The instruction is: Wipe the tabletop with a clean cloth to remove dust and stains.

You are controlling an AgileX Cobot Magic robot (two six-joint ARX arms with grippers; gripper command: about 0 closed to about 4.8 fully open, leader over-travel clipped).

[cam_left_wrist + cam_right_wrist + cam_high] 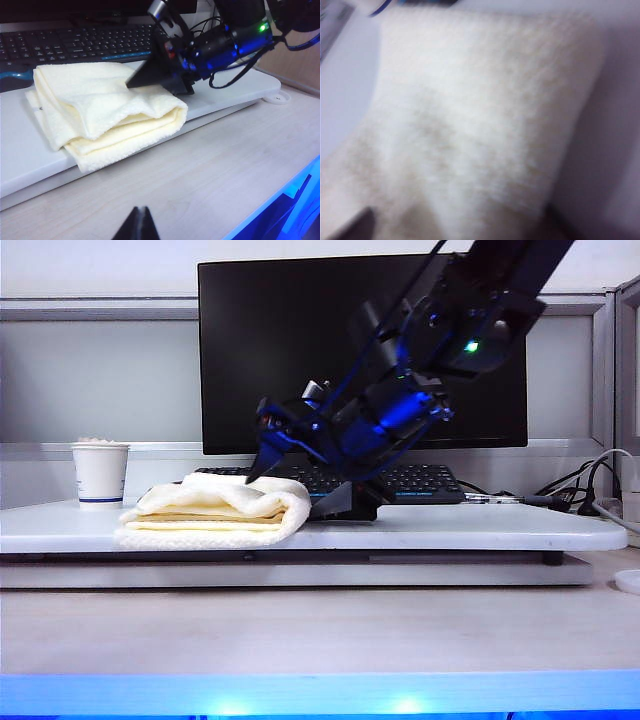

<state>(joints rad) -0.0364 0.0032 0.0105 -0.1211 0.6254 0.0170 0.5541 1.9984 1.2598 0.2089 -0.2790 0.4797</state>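
The cloth, a fluffy pale-yellow folded towel, lies on the left part of the white glossy tabletop, near its front edge. My right gripper has come down at the cloth's right end. Its jaws stand wide open, one black finger over the top of the cloth and the other by the fold on the board. In the right wrist view the cloth fills the frame between the spread fingers of the right gripper. My left gripper hangs shut and empty over the beige desk.
A white paper cup stands on the board left of the cloth. Behind are a black monitor and a black keyboard. Cables trail at the right. The beige wood-grain desk lies in front of the board.
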